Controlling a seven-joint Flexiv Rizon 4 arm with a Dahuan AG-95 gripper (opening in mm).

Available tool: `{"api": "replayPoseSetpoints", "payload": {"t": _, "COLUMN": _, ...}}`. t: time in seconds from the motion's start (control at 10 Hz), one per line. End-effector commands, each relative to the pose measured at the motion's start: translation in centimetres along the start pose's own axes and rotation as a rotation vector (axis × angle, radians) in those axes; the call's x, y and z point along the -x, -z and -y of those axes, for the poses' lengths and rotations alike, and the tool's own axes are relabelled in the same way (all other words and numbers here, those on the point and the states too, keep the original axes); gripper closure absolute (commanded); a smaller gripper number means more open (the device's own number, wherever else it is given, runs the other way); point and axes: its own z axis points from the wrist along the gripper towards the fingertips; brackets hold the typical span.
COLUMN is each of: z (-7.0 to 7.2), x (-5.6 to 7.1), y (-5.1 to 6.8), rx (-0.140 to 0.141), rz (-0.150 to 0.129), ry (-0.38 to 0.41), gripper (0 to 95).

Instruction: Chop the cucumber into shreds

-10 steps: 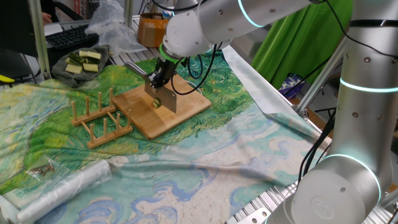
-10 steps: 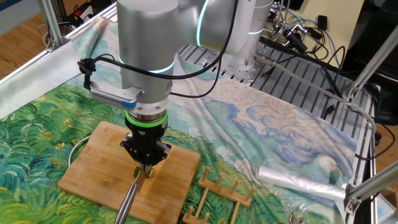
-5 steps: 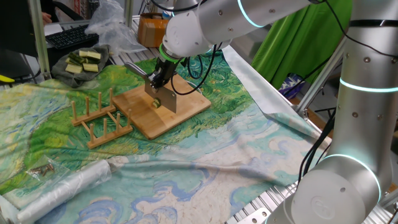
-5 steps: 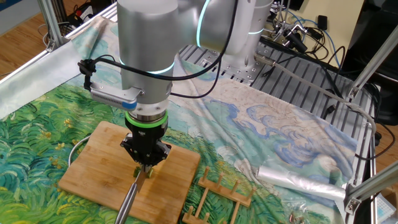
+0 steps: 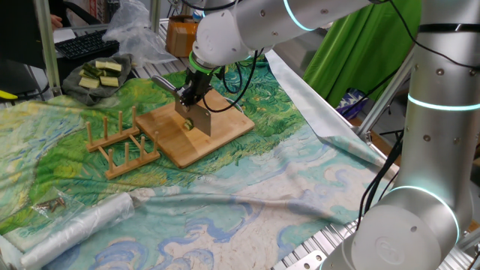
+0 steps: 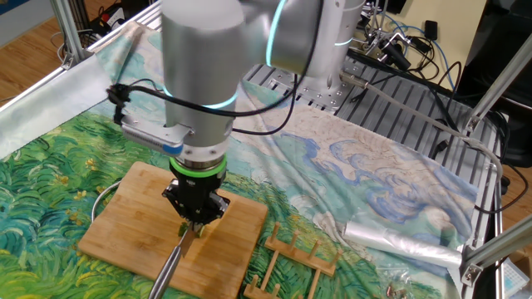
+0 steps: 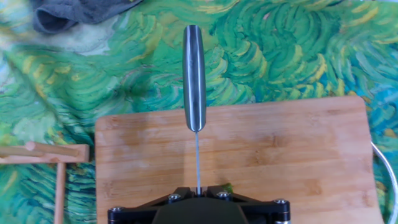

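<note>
My gripper [image 5: 193, 93] is shut on the spine of a knife [image 5: 197, 118], whose blade stands edge-down on the wooden cutting board [image 5: 225, 124]. The grey handle [image 5: 163, 82] points away from the board. A small green cucumber piece [image 5: 187, 124] lies on the board against the blade. In the other fixed view the gripper [image 6: 197, 218] is low over the board [image 6: 133, 216], with tiny green bits [image 6: 186, 227] beside the blade. In the hand view the gripper [image 7: 198, 194] holds the thin blade [image 7: 198, 158]. The handle [image 7: 194, 74] reaches ahead, and a green bit [image 7: 225, 186] peeks out by the jaws.
A wooden peg rack [image 5: 120, 146] stands left of the board. A dark cloth with cucumber sticks [image 5: 101, 73] is at the back left. A rolled plastic sheet [image 5: 75, 225] lies at the front left. A grey cloth [image 7: 68, 14] lies beyond the board.
The arm's upper body has shifted slightly, while the knife stays on the board at nearly the same spot beside the cucumber.
</note>
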Motion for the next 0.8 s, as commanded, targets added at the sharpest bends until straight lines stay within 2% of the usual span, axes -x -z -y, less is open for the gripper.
{"api": "replayPoseSetpoints", "payload": {"t": 0.1, "z": 0.0, "x": 0.0, "y": 0.2, "rx": -0.003, "rz": -0.014, "ry": -0.007, "gripper": 95.0}}
{"api": "replayPoseSetpoints", "payload": {"t": 0.4, "z": 0.9, "x": -1.0, "y": 0.3, "rx": 0.02, "rz": -0.015, "ry": -0.003, "gripper": 95.0}}
{"api": "replayPoseSetpoints", "payload": {"t": 0.8, "z": 0.7, "x": -1.2, "y": 0.6, "rx": 0.022, "rz": -0.003, "ry": 0.002, "gripper": 95.0}}
